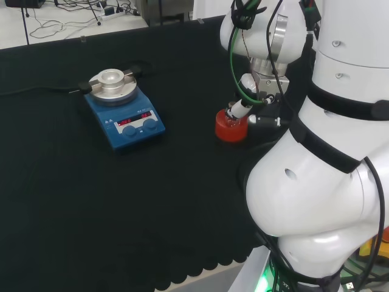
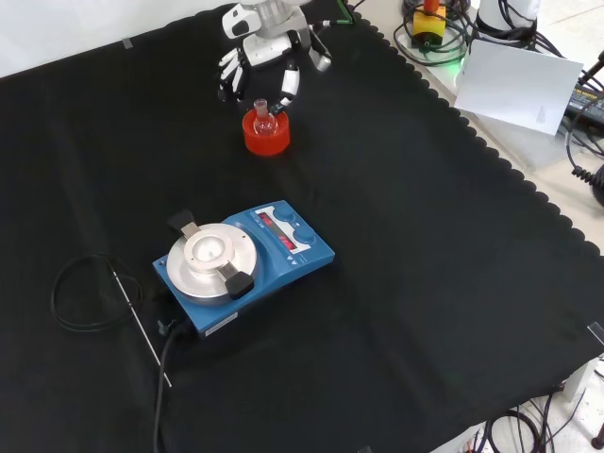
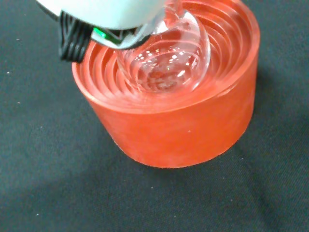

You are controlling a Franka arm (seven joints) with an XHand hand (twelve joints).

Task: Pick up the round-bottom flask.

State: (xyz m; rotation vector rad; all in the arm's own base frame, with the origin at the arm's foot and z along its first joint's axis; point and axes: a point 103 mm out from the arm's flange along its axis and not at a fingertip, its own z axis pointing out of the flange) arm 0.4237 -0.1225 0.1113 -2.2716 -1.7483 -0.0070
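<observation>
Black cloth (image 2: 425, 236) | blue hotplate (image 2: 243, 265) centre | cables (image 1: 67, 15) behind bench

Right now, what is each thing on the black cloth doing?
Round-bottom flask: upright, seated in the red ring, not lifted.
Red ribbed stand: on the cloth, holding the flask.
Robot hand: just behind the flask in the front view, fingers pointing down around its neck; grip unclear.
Blue stirrer plate: display lit, round metal block on top.
</observation>
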